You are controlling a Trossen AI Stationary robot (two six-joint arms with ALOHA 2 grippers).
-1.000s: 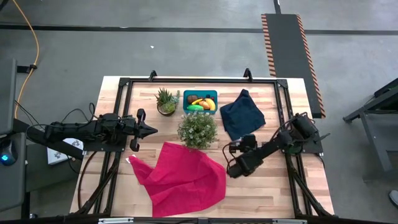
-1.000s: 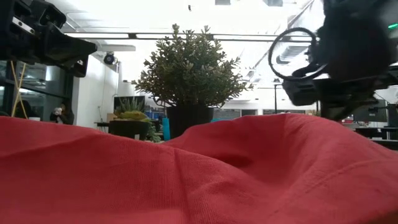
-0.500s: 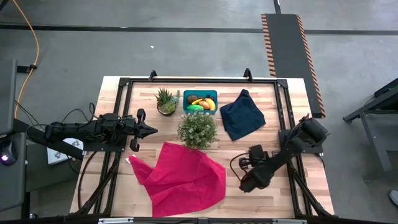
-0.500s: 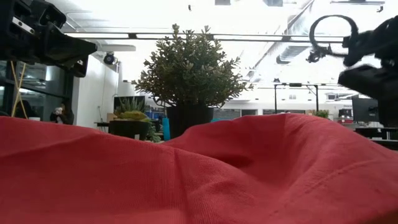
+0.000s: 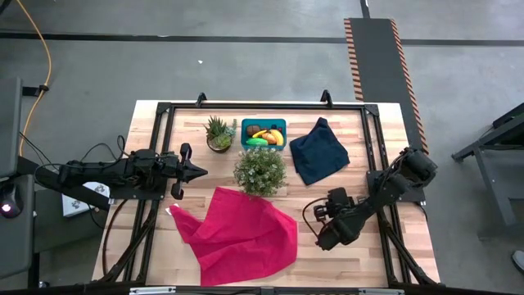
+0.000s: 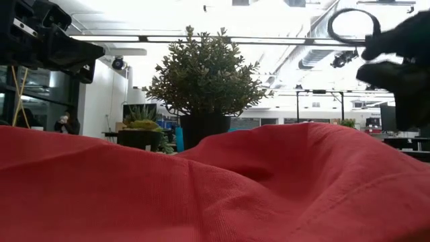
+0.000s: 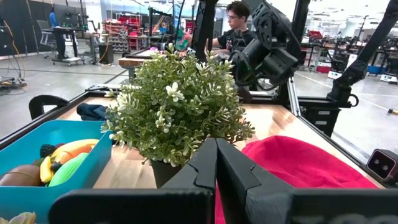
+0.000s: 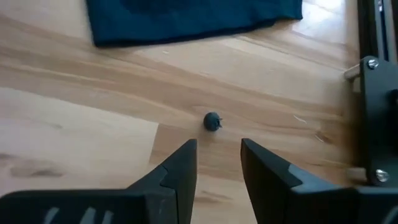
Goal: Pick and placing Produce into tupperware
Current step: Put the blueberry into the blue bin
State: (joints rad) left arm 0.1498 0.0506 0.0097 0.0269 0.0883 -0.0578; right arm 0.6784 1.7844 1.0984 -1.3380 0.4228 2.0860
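Note:
The teal tupperware (image 5: 264, 133) stands at the table's far middle, with a yellow banana (image 7: 69, 151), a brown oval (image 7: 17, 176) and a green piece (image 7: 72, 169) inside it. One tiny dark bit (image 8: 212, 121) lies on the bare wood just ahead of my right gripper (image 8: 217, 148), which hovers open and tilted down at the near right (image 5: 326, 236), touching nothing. My left gripper (image 5: 202, 171) waits shut at the left, level above the table, with nothing between its fingers (image 7: 216, 152).
A bushy potted plant (image 5: 260, 170) stands mid-table and a small spiky plant (image 5: 219, 133) left of the tub. A red cloth (image 5: 241, 233) lies crumpled at the near middle and a navy cloth (image 5: 319, 152) at the far right. Black frame rails (image 8: 379, 93) border the table.
My right gripper has left the navy cloth's near edge, going toward the table's right and near edges, rising a little and rolling about its own line. The red cloth lies as before.

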